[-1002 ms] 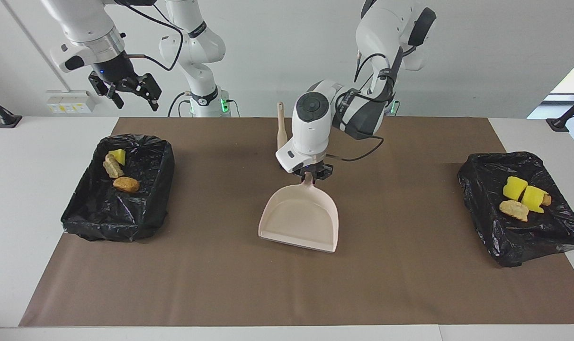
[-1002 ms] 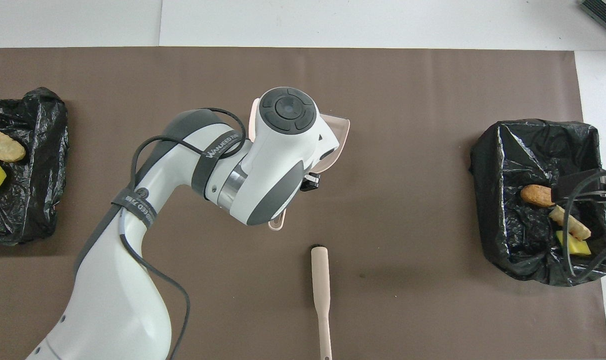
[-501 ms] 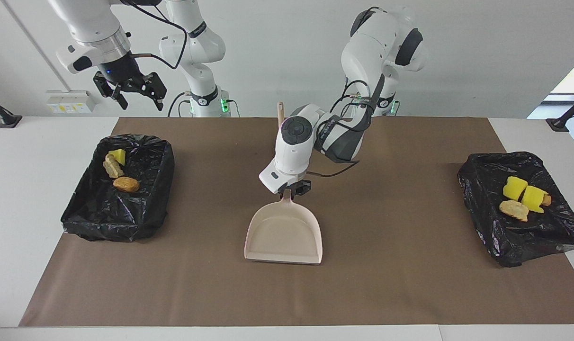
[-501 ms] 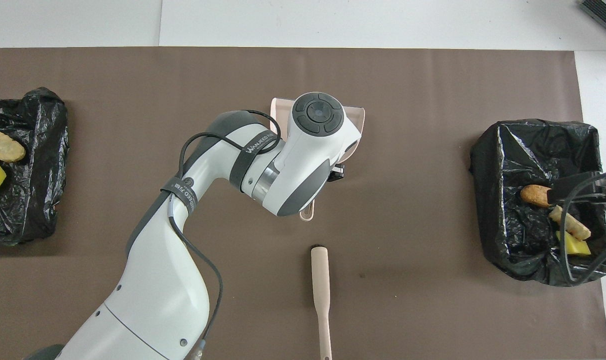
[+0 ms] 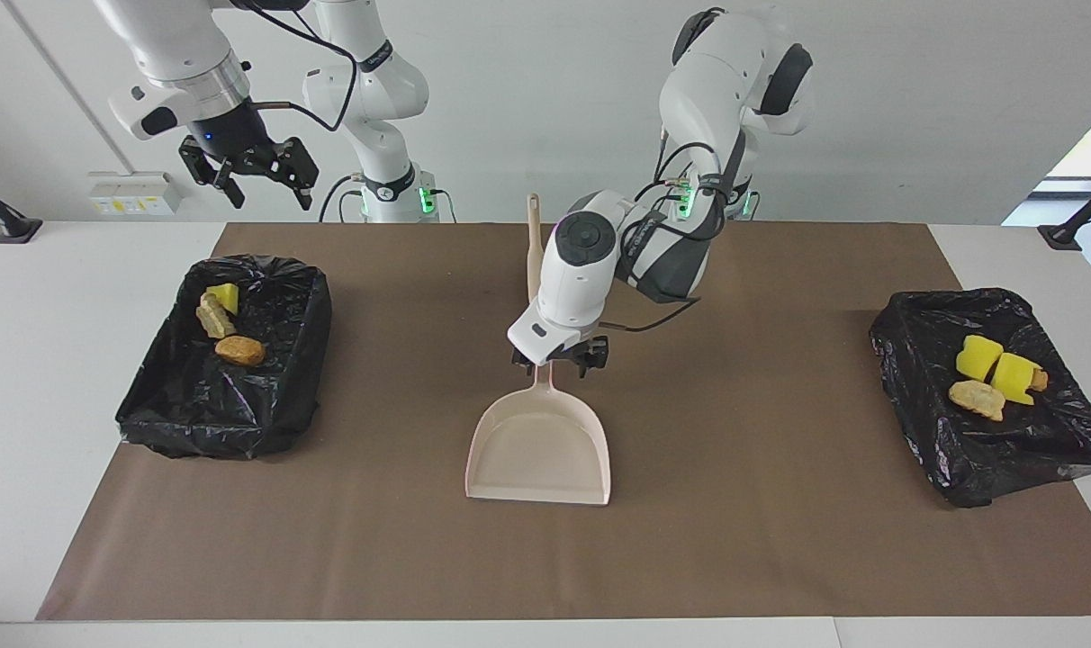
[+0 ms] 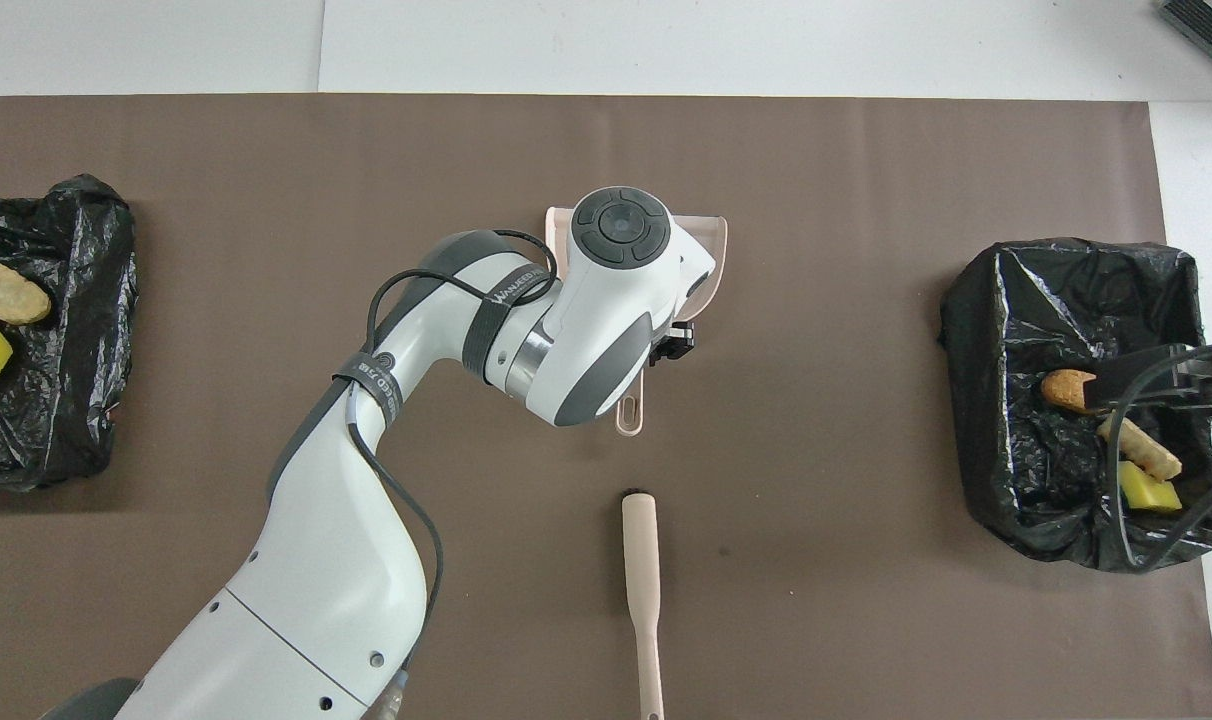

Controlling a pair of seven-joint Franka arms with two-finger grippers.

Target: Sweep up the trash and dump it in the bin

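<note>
The trash chunks (image 5: 991,378) lie in the two black-lined bins (image 5: 266,414), none on the mat; they look light, soft, easy to pinch. The left gripper (image 5: 561,358), fingers spread, straddles the dustpan (image 5: 539,445) handle. The right gripper (image 5: 250,171) waits, open.

Left arm (image 6: 486,340) over dustpan (image 6: 711,250), brush (image 6: 643,590) nearer robots

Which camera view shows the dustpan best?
The facing view: the dustpan lies on the brown mat, pan uncovered, handle partly hidden by the left gripper. In the overhead view the left arm hides most of it; only edges and the handle tip show.
</note>
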